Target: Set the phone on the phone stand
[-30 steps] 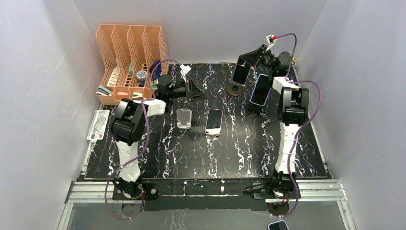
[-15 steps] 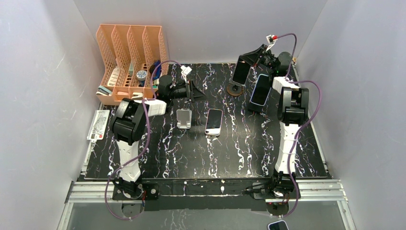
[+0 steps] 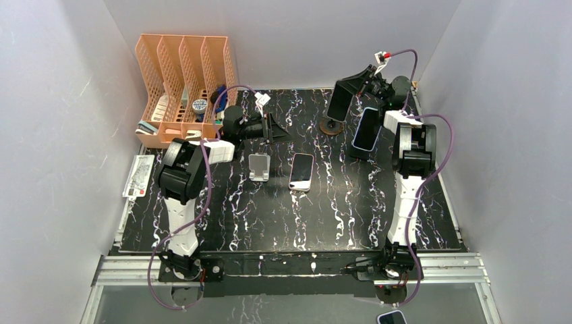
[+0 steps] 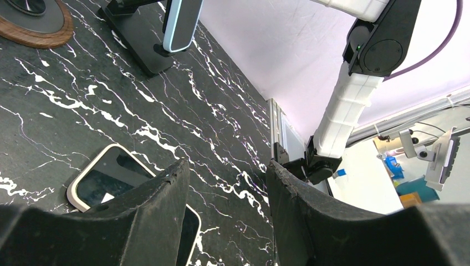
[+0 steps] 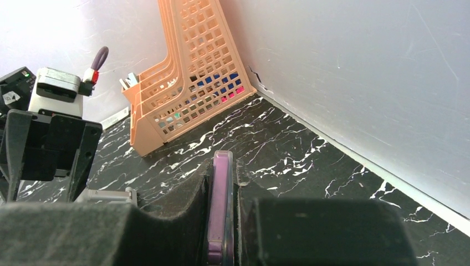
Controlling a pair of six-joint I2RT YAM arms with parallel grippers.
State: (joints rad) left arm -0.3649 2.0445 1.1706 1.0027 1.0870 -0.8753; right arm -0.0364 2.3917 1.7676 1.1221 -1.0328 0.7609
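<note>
My right gripper (image 3: pixel 345 93) is shut on a purple-cased phone (image 3: pixel 338 101) and holds it upright at the far right, just above a round wooden stand (image 3: pixel 331 125). In the right wrist view the phone (image 5: pixel 220 205) stands edge-on between the fingers (image 5: pixel 183 199). My left gripper (image 3: pixel 275 128) is open and empty at the far middle of the table. A second phone (image 3: pixel 301 171) lies flat, screen up, below it; it also shows in the left wrist view (image 4: pixel 105 177). A small silver stand (image 3: pixel 259 167) sits to that phone's left.
A blue-cased phone (image 3: pixel 366 128) leans on a black stand beside the right arm, also in the left wrist view (image 4: pixel 180 25). An orange file rack (image 3: pixel 185 84) stands at the far left. A flat white packet (image 3: pixel 138 177) lies at the table's left edge.
My right gripper has tilted the held phone and moved it slightly up and back above the round wooden stand. The left arm has not moved.
</note>
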